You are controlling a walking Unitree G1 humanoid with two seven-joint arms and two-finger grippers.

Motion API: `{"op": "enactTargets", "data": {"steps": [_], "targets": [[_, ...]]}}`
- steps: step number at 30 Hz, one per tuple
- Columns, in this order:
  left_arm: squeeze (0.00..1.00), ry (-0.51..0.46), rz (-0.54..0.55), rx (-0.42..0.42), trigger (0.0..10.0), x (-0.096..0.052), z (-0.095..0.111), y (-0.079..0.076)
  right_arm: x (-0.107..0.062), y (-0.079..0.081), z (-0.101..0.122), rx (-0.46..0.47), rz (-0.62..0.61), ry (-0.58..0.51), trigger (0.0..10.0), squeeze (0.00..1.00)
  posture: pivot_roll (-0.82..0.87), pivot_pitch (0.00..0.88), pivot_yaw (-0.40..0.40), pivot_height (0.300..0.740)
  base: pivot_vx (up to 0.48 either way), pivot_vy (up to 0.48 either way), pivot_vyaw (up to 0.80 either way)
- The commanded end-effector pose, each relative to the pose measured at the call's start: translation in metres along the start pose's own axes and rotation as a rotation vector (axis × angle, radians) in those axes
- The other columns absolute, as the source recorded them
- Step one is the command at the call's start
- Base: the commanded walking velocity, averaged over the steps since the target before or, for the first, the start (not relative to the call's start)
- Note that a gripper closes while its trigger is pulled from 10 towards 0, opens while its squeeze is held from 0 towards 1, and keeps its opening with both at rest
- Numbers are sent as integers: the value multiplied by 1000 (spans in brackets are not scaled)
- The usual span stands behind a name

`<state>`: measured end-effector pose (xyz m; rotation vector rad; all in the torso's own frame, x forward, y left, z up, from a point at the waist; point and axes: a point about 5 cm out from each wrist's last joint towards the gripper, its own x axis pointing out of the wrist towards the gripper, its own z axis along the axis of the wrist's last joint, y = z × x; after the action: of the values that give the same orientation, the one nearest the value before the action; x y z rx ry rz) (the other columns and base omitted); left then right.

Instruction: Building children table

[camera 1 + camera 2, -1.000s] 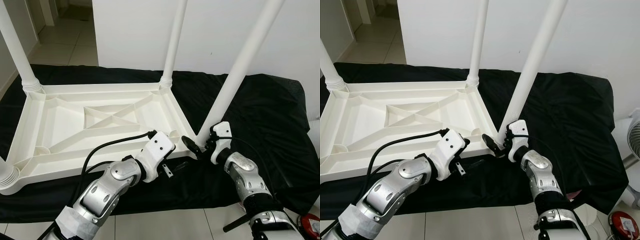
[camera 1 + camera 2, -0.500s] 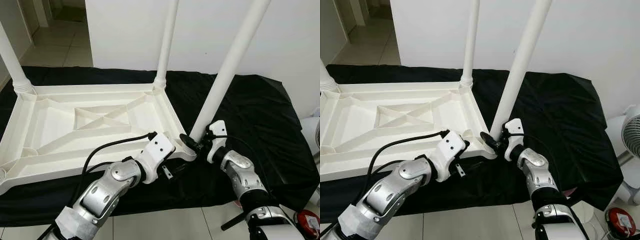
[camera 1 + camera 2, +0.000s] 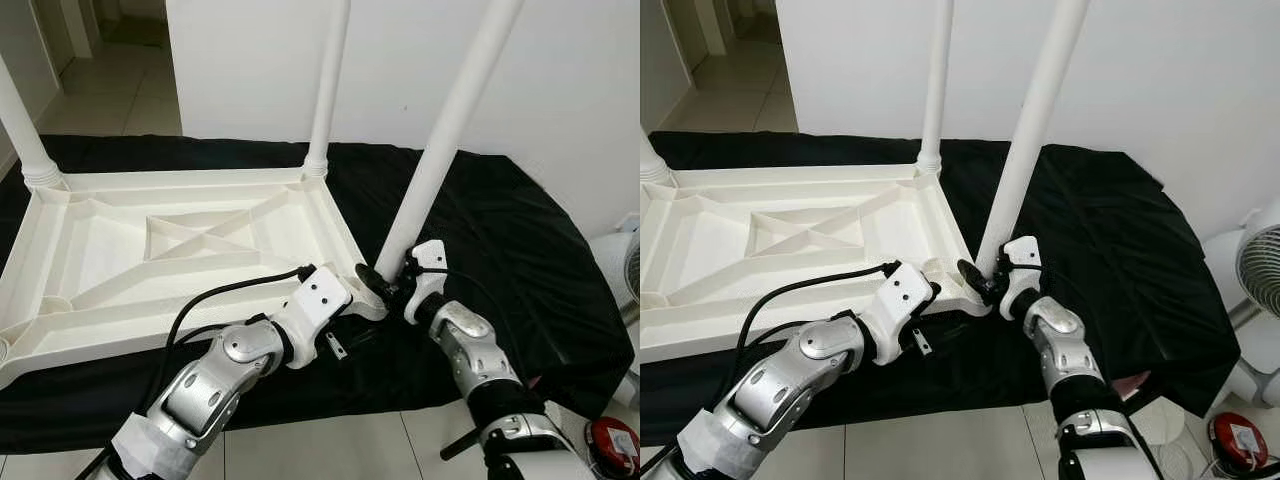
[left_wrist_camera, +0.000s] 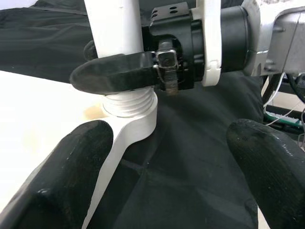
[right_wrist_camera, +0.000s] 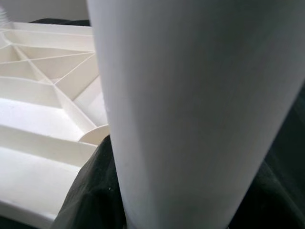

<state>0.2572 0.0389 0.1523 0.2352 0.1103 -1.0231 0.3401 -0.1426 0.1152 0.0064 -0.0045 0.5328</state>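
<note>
- Left eye view: the white children's table top point(image 3: 180, 250) lies underside up on a black cloth point(image 3: 520, 250), so its corner sockets face upward for the legs. The right gripper point(image 3: 385, 288) grasps the near-right leg point(image 3: 440, 140) just above its base, likely to seat or turn it.
- Left wrist view: the left gripper point(image 4: 167, 176) has its jaws spread wide, holding nothing, just beside that corner socket point(image 4: 129, 107), seemingly ready to steady it.
- Right wrist view: the leg point(image 5: 190, 109) sits close against the camera, consistent with a clenched hold.
</note>
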Motion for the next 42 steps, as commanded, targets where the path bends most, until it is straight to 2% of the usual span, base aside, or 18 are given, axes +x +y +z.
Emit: {"op": "enactTargets", "data": {"steps": [1, 4, 7, 8, 9, 11, 12, 15, 18, 22, 27, 30, 31, 33, 34, 42], "targets": [[0, 0, -78, 3, 10000, 2, 1, -6, -1, 8, -15, 22, -18, 68, 10000, 0, 14, 0, -101, 740, 0, 0, 0], [0, -1, -76, 3, 10000, 3, 1, -5, 2, 13, -12, 25, -100, 51, 10000, 0, 14, 0, -102, 740, 0, 0, 0], [0, 0, -75, 3, 10000, 4, 1, -5, 3, 14, -11, 27, -118, 46, 10000, 0, 14, 0, -102, 740, 0, 0, 0], [0, 4, -64, -2, 10000, 4, 0, -4, 4, 20, -11, 64, -196, 44, 10000, 0, 17, 0, -106, 740, 0, 0, 0], [0, 4, -64, -2, 10000, 4, 0, -4, 4, 20, -11, 64, -196, 44, 10000, 0, 17, 0, -106, 740, 0, 0, 0], [0, 2, -51, -8, 10000, 4, -2, -2, 3, 27, -11, 102, -285, 40, 10000, 0, 20, 0, -106, 740, 0, 0, 0], [0, 2, -51, -8, 10000, 4, -2, -2, 3, 27, -11, 102, -285, 40, 10000, 0, 20, 0, -106, 740, 0, 0, 0], [0, -8, 0, -19, 10000, 4, -10, 4, -3, 36, -12, 120, -399, 38, 10000, 0, 17, 0, -104, 740, 0, 0, 0], [0, -54, 6, -6, 10000, 4, -10, 3, -9, 37, -15, 125, -519, 60, 10000, 0, 18, 0, -106, 740, 0, 0, 0], [0, -69, -6, 31, 10000, 3, -8, 1, -8, 39, -18, 141, -557, 72, 10000, 0, 11, 0, -105, 740, 0, 0, 0], [0, -112, -57, -8, 10000, 1, -7, -4, -4, 42, -13, 142, -572, 75, 10000, 0, 4, 0, -102, 740, 0, 0, 0], [0, -119, -71, 1, 10000, 0, -7, -5, -4, 42, -13, 139, -571, 73, 10000, 0, 4, 0, -102, 740, 0, 0, 0], [0, -121, -85, 12, 10000, 0, -7, -6, -4, 44, -12, 137, -564, 67, 10000, 184, 3, 0, -97, 740, 0, 0, 0], [0, -121, -89, 11, 10000, 0, -8, -7, -4, 46, -11, 136, -559, 64, 10000, 184, 3, 0, -97, 740, 0, 0, 0], [0, -117, -101, 10, 10000, -2, -11, -8, -6, 46, -9, 141, -551, 46, 10000, 1000, 2, 0, -96, 740, 0, 0, 0], [0, -100, -104, 22, 10000, -7, -15, -6, -9, 42, -5, 148, -513, 8, 10000, 1000, 12, 0, -106, 740, 0, 0, 0]]}}
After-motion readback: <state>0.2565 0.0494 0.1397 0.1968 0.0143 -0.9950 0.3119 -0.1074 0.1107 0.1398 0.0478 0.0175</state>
